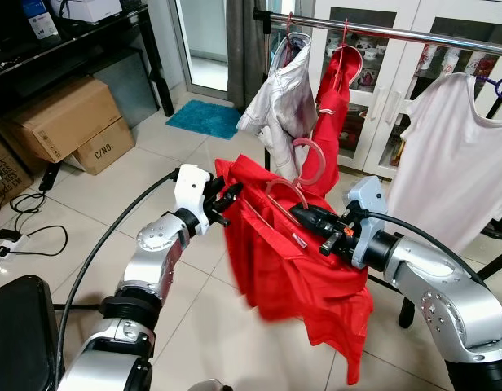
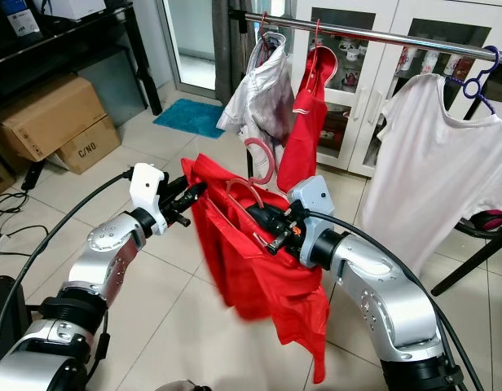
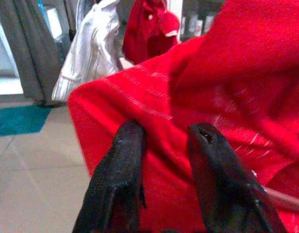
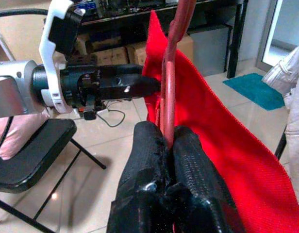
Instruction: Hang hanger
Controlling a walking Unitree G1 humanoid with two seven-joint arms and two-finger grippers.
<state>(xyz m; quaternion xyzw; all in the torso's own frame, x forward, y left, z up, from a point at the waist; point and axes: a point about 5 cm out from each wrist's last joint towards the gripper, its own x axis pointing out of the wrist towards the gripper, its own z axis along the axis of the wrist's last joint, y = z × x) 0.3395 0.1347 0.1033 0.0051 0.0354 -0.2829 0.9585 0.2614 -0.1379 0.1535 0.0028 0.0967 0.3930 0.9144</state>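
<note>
1. In front of the clothes rail, both arms are raised at mid height, and the right one carries a red garment on a pink hanger between them.
2. Right gripper: the two black fingers are pressed together on the hanger's pink bar, which runs up from the fingertips. The garment hangs below and beside this grip.
3. Left gripper: the fingers stand a little apart, with the red cloth beyond them at the garment's edge. It appears to grip neither the fabric nor the hanger.
4. Governing relation: the rail lies above and beyond both grippers, running across the view. The hanger's hook curls upward from the right gripper and sits well below the rail, near a red shirt already hung there.
5. The right arm is the nearer one to the hook and holds the hanger itself; judged from this, it must lift and reach forward to bring the hook over the rail.
6. Free rail appears to lie between the red shirt and a white T-shirt; a white garment hangs left of the red shirt.
7. Arm pose: the right forearm reaches inward across the body; the left elbow is bent, the forearm angled up toward the cloth.
8. Risk, as a judgement: the drooping cloth may snag on the hung shirt.
</note>
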